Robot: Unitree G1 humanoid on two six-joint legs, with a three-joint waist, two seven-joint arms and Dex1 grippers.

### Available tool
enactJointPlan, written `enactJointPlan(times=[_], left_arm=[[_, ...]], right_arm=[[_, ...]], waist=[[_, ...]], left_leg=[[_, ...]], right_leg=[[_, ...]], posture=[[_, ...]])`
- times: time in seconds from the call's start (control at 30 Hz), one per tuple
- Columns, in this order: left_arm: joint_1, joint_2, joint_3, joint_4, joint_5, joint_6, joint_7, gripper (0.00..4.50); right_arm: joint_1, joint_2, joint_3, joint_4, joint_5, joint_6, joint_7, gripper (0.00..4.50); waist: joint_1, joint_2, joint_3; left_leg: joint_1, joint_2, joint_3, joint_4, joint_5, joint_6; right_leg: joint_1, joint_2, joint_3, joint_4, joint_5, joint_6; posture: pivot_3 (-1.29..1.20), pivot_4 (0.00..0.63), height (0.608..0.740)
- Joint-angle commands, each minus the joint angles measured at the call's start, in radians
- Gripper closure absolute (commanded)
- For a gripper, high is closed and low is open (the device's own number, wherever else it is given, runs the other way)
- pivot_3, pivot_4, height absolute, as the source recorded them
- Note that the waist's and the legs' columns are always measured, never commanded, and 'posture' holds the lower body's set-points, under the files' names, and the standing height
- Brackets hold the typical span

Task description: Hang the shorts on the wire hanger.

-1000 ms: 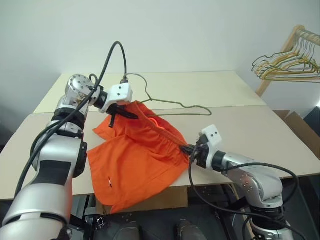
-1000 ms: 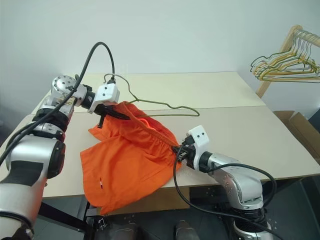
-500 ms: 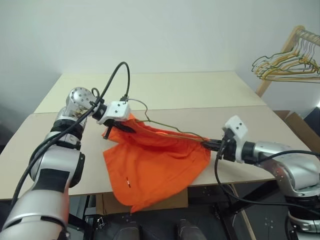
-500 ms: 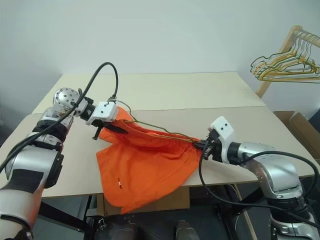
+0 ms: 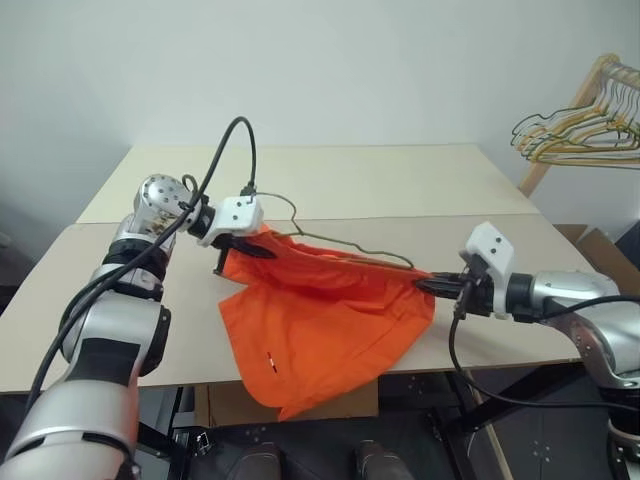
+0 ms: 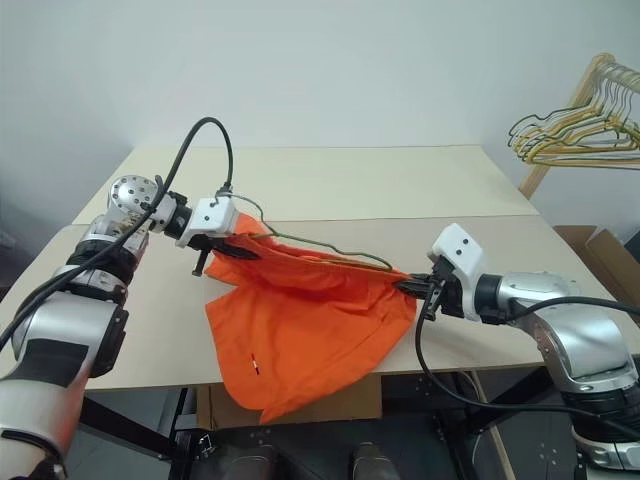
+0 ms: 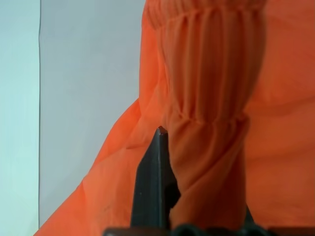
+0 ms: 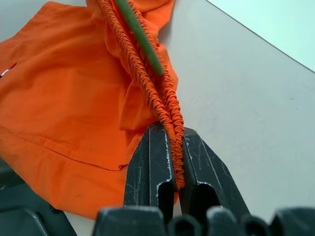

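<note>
L pincer & R pincer both clenched on shorts waistband, stretched betw them; hanger lies along band, hook nearer L.

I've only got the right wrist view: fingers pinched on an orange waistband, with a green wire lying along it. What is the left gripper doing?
Observer: The left gripper is shut on the other end of the waistband, so the shorts are stretched between both grippers.
Operator: Where is the hanger's hook?
Observer: The hook of the wire hanger curls up beside the left gripper. The wire runs from there along the waistband towards the right gripper.
Operator: Are the shorts fully on the table?
Observer: No. Their lower part drapes over the near edge of the table.
</note>
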Motion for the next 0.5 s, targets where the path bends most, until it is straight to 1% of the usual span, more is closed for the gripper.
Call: enactJointPlan(times=[0.03,0.3,0.37,0.43,0.5], left_arm=[[0.012,0.075,-0.003,0.010,0.044,0.038,0.012,4.50],[0.037,0.091,-0.079,-0.003,0.117,-0.022,0.017,4.50],[0.045,0.088,-0.101,-0.005,0.143,-0.044,0.049,4.50],[0.039,0.072,-0.120,0.000,0.167,-0.031,0.107,4.50],[0.030,0.058,-0.126,0.007,0.166,-0.021,0.108,4.50]], right_arm=[[0.006,-0.062,-0.075,0.027,-0.028,0.001,-0.016,4.48],[-0.016,-0.091,-0.086,0.005,-0.029,-0.029,-0.009,4.48],[-0.036,-0.102,-0.086,-0.020,-0.014,-0.027,0.005,4.48],[-0.062,-0.108,-0.066,-0.049,-0.003,-0.018,0.013,4.48],[-0.083,-0.107,-0.027,-0.078,-0.010,-0.019,0.020,4.48]], waist=[[0.000,0.000,0.000],[0.000,0.000,0.000],[0.000,0.000,0.000],[0.000,0.000,0.000],[-0.001,0.000,0.000]], left_leg=[[0.000,0.000,0.000,0.000,0.000,0.000],[0.000,0.000,0.000,0.000,0.000,0.000],[0.000,0.000,0.000,0.000,0.000,0.000],[0.000,0.000,0.000,0.000,0.000,0.000],[0.000,0.000,0.000,0.000,0.000,0.000]], right_leg=[[0.000,0.000,0.000,0.000,0.000,0.000],[0.000,0.000,0.000,0.000,0.001,-0.002],[0.000,0.000,0.000,0.000,0.001,-0.002],[0.000,0.000,0.000,0.000,0.001,-0.002],[0.000,0.000,0.000,0.000,0.001,-0.001]], posture=[[0.06,0.000,0.740],[0.05,0.000,0.740],[0.05,0.000,0.740],[0.04,0.000,0.740],[0.04,0.000,0.740]])
